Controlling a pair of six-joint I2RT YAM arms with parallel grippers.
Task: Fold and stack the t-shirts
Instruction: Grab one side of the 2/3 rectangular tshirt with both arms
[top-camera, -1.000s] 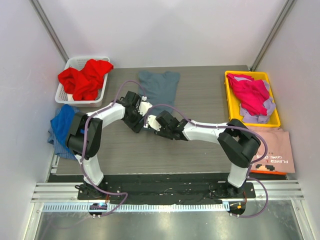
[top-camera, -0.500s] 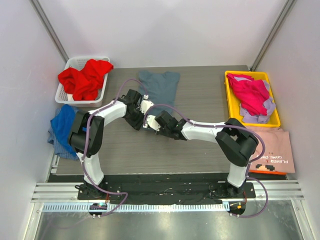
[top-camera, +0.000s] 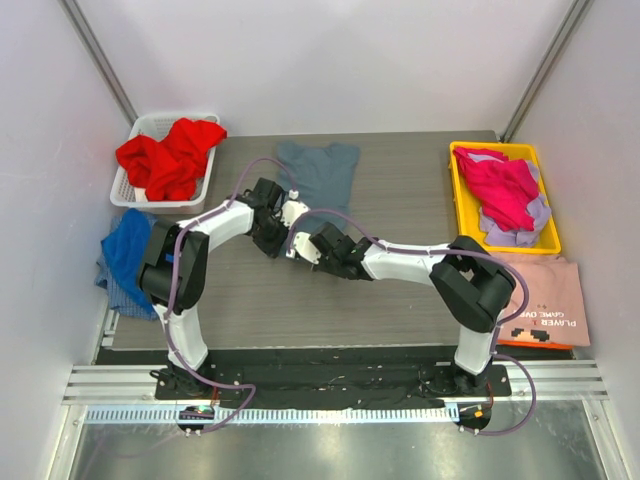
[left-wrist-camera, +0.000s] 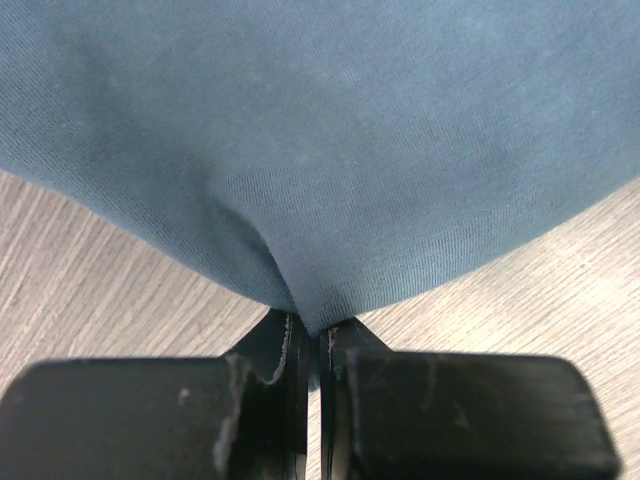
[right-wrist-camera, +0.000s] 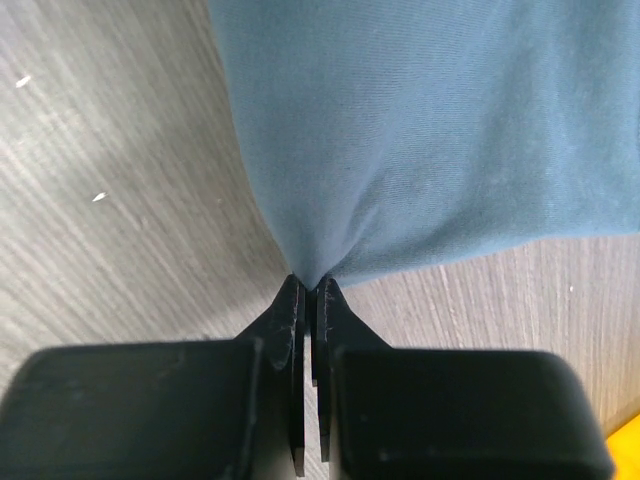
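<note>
The slate blue-grey t-shirt (top-camera: 318, 170) lies flat at the back middle of the table, its near hem hidden under both wrists. In the left wrist view my left gripper (left-wrist-camera: 315, 330) is shut on a pinch of the t-shirt's (left-wrist-camera: 330, 150) hem, just above the wood. In the right wrist view my right gripper (right-wrist-camera: 312, 290) is shut on the corner of the same t-shirt (right-wrist-camera: 440, 130). A red t-shirt (top-camera: 170, 155) is heaped in the white basket (top-camera: 125, 190). A royal blue one (top-camera: 125, 255) hangs off the left table edge. A magenta one (top-camera: 500, 188) fills the yellow bin (top-camera: 458, 195).
A pale pink t-shirt with dark print (top-camera: 550, 295) lies at the right, near the front edge. A pale cloth (top-camera: 525, 225) shows under the magenta one in the bin. Both arms meet over the table's middle (top-camera: 330, 245). Grey walls close in the table.
Both grippers have closed, each pinching the blue-grey t-shirt's near hem. The wrists have crept slightly toward the shirt; the shirt itself has barely moved.
</note>
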